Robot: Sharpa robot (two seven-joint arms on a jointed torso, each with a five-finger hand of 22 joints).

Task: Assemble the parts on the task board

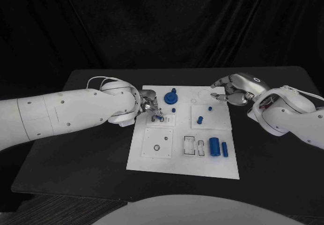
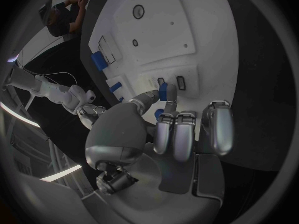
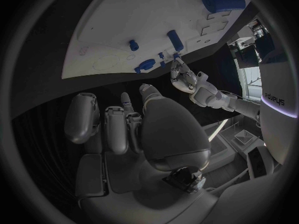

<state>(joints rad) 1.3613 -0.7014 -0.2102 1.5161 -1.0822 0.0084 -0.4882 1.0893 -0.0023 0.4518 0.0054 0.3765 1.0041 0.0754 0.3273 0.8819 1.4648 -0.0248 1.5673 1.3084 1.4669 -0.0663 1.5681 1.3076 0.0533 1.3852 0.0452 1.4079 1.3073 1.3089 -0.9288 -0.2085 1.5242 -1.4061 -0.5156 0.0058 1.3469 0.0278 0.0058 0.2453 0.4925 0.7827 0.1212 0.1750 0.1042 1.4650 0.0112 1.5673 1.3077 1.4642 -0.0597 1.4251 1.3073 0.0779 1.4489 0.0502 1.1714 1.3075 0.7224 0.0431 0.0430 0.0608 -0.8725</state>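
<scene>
on the near part of the board [image 1: 202, 171] nothing stands up: it is a white plate in the middle of the black desk [image 1: 74, 168]. a little further, on its right side, a thick blue cylinder [image 1: 214, 146] and a thin blue rod [image 1: 224, 149] lie flat beside some empty rectangular slots [image 1: 194, 145], and to their left is a panel with a small round hole [image 1: 157, 147]. i think these two pieces wait for their turn.

further, the left hand [image 1: 150, 106] is low over the left middle of the board. in the left wrist view it pinches a small blue peg [image 2: 163, 91] between thumb and a finger, just at two small slots [image 2: 171, 82], and the other fingers [image 2: 187, 134] are curled back, probably to keep the slots visible. it looks like the peg is being put in its slot. if it is already seated, i cannot tell.

on the right, a short blue piece [image 1: 200, 121] and a small stud [image 1: 210, 109] are on a square panel.

at the far end a round blue knob [image 1: 171, 98] stands on the board. the right hand [image 1: 233, 91] hovers near the far right corner, its fingers bent inward and holding nothing, apart from the parts, probably to leave room.
</scene>
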